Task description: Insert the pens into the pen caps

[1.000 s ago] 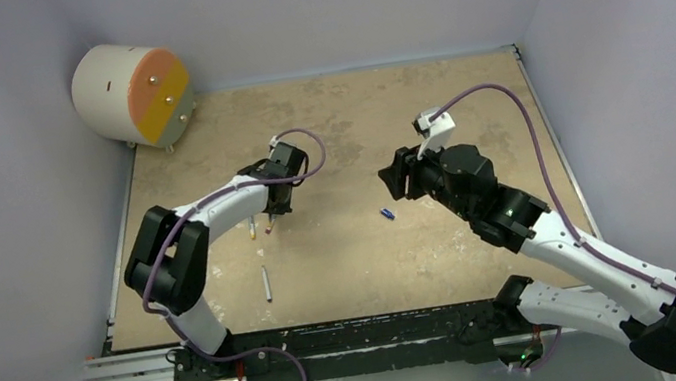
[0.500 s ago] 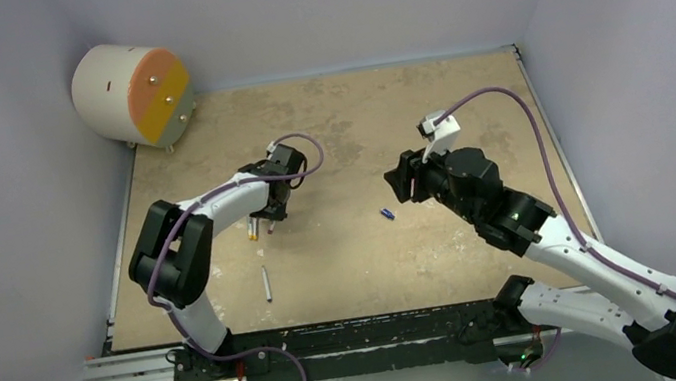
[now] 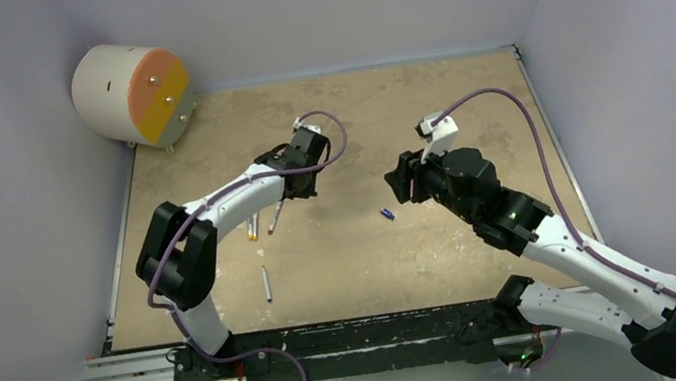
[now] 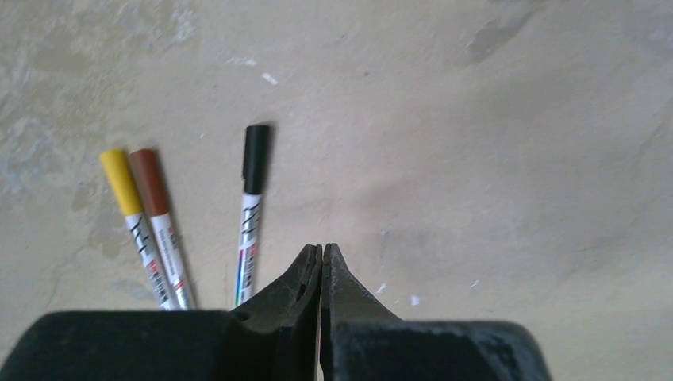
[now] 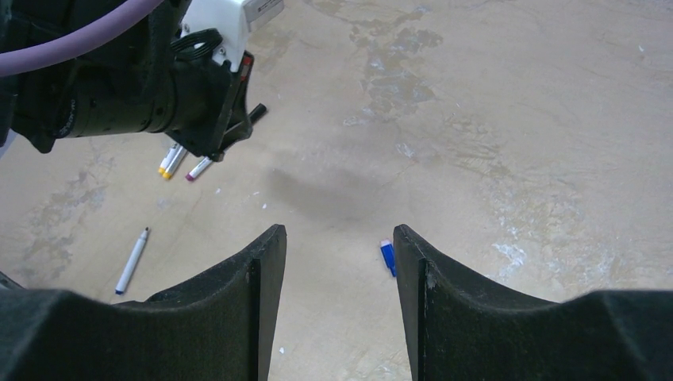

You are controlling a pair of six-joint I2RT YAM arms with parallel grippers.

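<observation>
Three capped pens lie side by side below my left gripper: one with a yellow cap [image 4: 117, 171], one with a brown cap [image 4: 147, 182], and one with a black cap [image 4: 255, 157]. From above they show as a small cluster [image 3: 261, 223]. My left gripper [image 4: 321, 248] [image 3: 302, 192] hovers just right of them, shut with nothing between its fingers. An uncapped pen [image 3: 266, 283] [image 5: 132, 260] lies alone nearer the front. The blue pen cap [image 3: 386, 213] [image 5: 387, 257] lies mid-table, just inside the right finger of my open right gripper [image 5: 339, 230] [image 3: 395, 184], which hangs above it.
A white drum with an orange-and-yellow face [image 3: 132, 92] stands at the back left corner. The black mounting rail [image 3: 336, 337] runs along the table's near edge. Grey walls close in the left, back and right sides.
My left gripper let go of the black-capped pen beside the other two, shut, and moved away to the back right. The right arm shifted only slightly.
</observation>
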